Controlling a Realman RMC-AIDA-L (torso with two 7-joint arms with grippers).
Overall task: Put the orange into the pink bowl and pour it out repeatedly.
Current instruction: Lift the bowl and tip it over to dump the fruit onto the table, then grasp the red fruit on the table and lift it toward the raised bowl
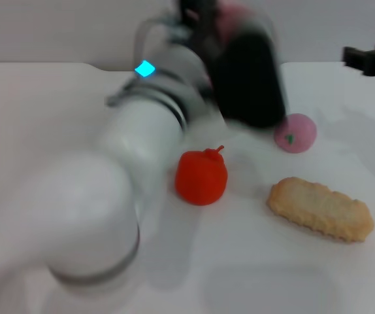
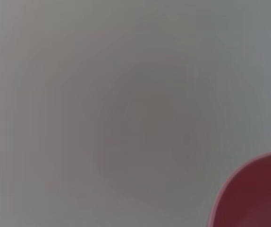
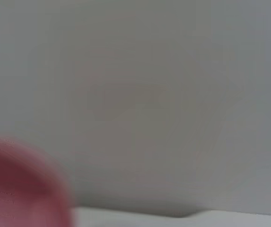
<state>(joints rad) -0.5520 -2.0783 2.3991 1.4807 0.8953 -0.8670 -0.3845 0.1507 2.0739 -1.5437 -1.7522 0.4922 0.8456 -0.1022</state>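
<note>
The orange (image 1: 202, 176) stands on the white table near the middle, stem up, with nothing touching it. My left arm reaches over it to the back. The left gripper (image 1: 243, 46), dark and blurred, holds the pink bowl (image 1: 234, 16) raised off the table behind and above the orange. A part of the bowl's rim (image 2: 253, 196) shows in a corner of the left wrist view. A pink blur (image 3: 22, 184) fills a corner of the right wrist view. My right gripper (image 1: 370, 60) hangs at the far right, away from everything.
A small pink round fruit (image 1: 295, 133) lies right of the orange, just beside the left gripper. A long beige biscuit (image 1: 321, 209) lies at the front right. The bulky left arm (image 1: 109, 196) covers the table's left half.
</note>
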